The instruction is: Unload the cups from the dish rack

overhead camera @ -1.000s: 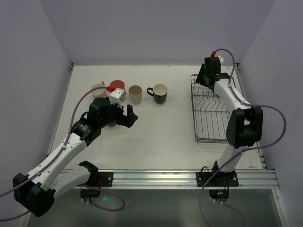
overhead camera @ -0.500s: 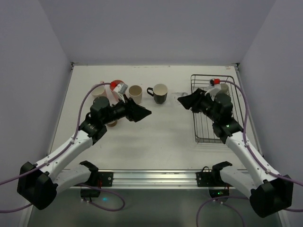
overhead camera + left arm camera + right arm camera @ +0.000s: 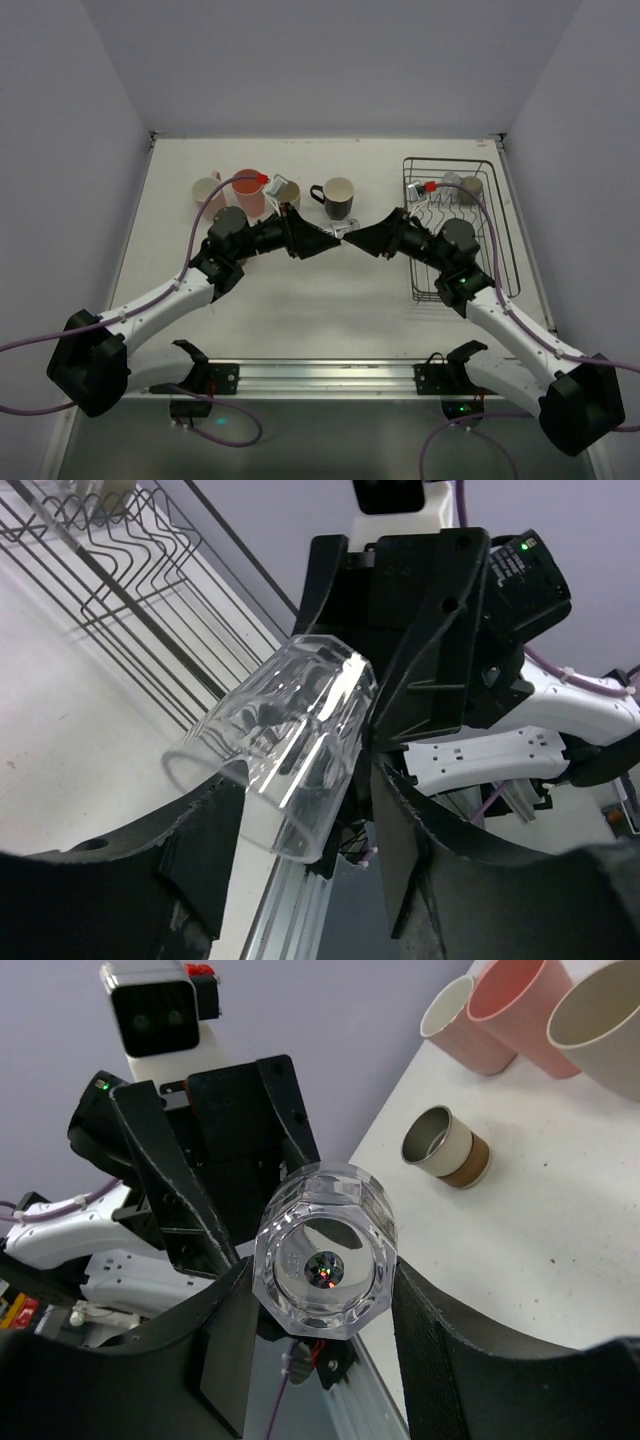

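Observation:
A clear glass (image 3: 345, 232) hangs above mid-table with my right gripper (image 3: 358, 240) shut on its base (image 3: 325, 1260). My left gripper (image 3: 330, 240) is open around its mouth end (image 3: 285, 750). One finger (image 3: 200, 860) touches the rim and a gap shows at the other. The dish rack (image 3: 505, 225) at the right holds an olive-grey mug (image 3: 470, 187) and another clear glass (image 3: 450, 180). On the table at the back stand a pale pink mug (image 3: 205, 190), a salmon tumbler (image 3: 247, 188), a beige cup (image 3: 287, 192) and a black mug (image 3: 338, 197).
A small cup with a brown band (image 3: 445, 1147) sits on the table near the pink ones; the left arm hides it from above. Purple cables loop over both arms. A metal rail (image 3: 330, 378) runs along the near edge.
The right arm swung from the rack's far end to mid-table carrying the glass. The left arm reached right to meet it, and its jaws narrowed round the glass's mouth.

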`<state>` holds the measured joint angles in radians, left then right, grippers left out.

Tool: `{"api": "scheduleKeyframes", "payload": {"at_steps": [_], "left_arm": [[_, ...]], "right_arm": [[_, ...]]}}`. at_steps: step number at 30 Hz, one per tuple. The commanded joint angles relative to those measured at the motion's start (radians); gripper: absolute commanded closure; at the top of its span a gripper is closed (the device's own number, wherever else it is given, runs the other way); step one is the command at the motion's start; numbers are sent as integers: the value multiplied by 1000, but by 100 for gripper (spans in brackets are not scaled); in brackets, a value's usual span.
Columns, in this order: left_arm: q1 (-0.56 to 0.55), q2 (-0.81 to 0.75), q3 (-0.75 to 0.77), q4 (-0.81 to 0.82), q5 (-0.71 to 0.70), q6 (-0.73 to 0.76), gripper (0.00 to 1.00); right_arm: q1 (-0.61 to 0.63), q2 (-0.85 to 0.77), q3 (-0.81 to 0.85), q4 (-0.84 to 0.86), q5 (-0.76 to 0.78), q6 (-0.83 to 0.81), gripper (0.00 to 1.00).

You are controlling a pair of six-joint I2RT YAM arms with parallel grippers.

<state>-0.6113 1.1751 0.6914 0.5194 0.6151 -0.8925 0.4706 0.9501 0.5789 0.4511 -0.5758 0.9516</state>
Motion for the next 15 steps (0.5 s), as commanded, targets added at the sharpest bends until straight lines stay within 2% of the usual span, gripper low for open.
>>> {"api": "scheduleKeyframes", "payload": {"at_steps": [1, 3, 5, 6, 7, 9, 11, 12, 14, 15], "left_arm": [[-11, 8, 16, 96, 31, -28, 45], [-11, 11, 13, 106, 31, -25, 50], [-11, 12, 7, 117, 29, -25, 66], [-10, 12, 5, 113, 26, -16, 81], [-11, 5, 5, 102, 9, -7, 88], [-10, -3, 17, 13, -38, 45, 100], [-11, -18, 54, -97, -95, 136, 100], [-10, -22, 69, -231, -171, 177, 100], [-11, -17, 133, -379, -254, 292, 100], [-11, -8, 160, -538, -350, 334, 100]], "right_arm": [[19, 50, 3, 123, -48, 39, 68], [23, 73, 4, 149, -55, 50, 68], [26, 107, 3, 169, -61, 64, 68], [28, 117, 1, 191, -65, 68, 67], [28, 130, -4, 199, -65, 76, 66], [28, 136, -7, 204, -55, 76, 47], [26, 124, -7, 180, -33, 59, 27], [26, 113, -1, 129, 3, 46, 14], [26, 90, 13, 54, 52, -22, 4], [26, 63, 38, -59, 86, -51, 1]]}}
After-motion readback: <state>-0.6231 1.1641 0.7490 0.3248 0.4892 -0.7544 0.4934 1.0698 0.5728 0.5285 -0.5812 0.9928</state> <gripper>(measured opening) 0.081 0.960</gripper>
